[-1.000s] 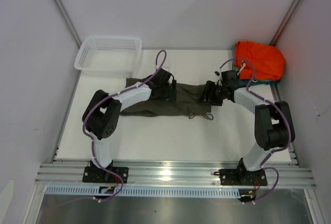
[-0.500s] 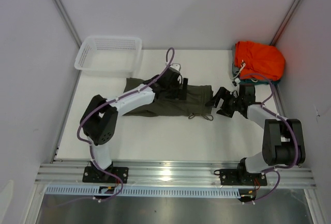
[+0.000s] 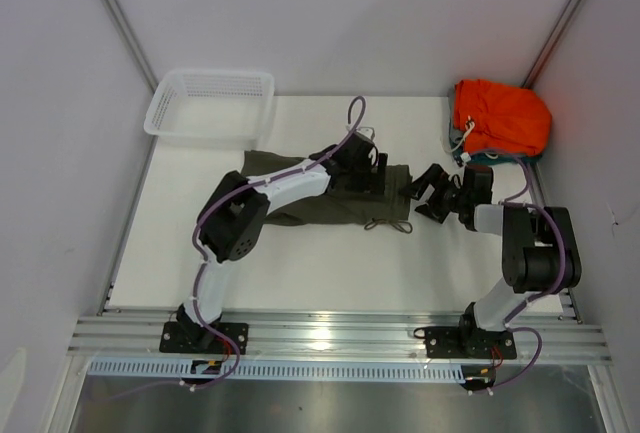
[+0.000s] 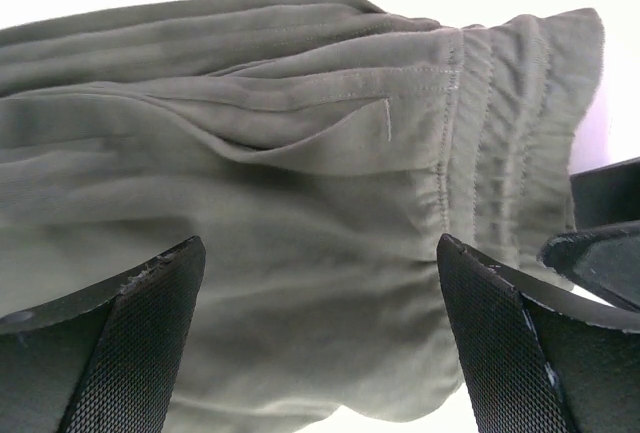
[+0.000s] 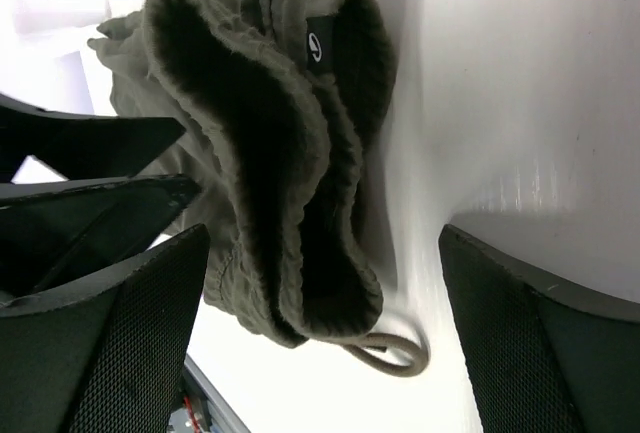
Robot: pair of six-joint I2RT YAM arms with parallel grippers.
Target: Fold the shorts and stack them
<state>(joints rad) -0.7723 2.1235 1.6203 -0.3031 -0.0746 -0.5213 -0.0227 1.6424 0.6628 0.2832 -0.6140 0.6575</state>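
Left fingers (image 4: 120, 343) logged wide apart over the shorts (image 4: 300, 203), nothing held; right fingers (image 5: 110, 343) likewise, facing the waistband (image 5: 330, 133). Risked pinching one layer only, dragging the fold open.

The only marking is a small black tag (image 5: 319, 44) sewn into the waistband (image 5: 300, 283) of the shorts (image 5: 200, 123), seen in the right wrist view. It carries a single pale rounded mark, perhaps a logo, too small to make out as a letter or a brand. No other text, number or sign can be read in any view.
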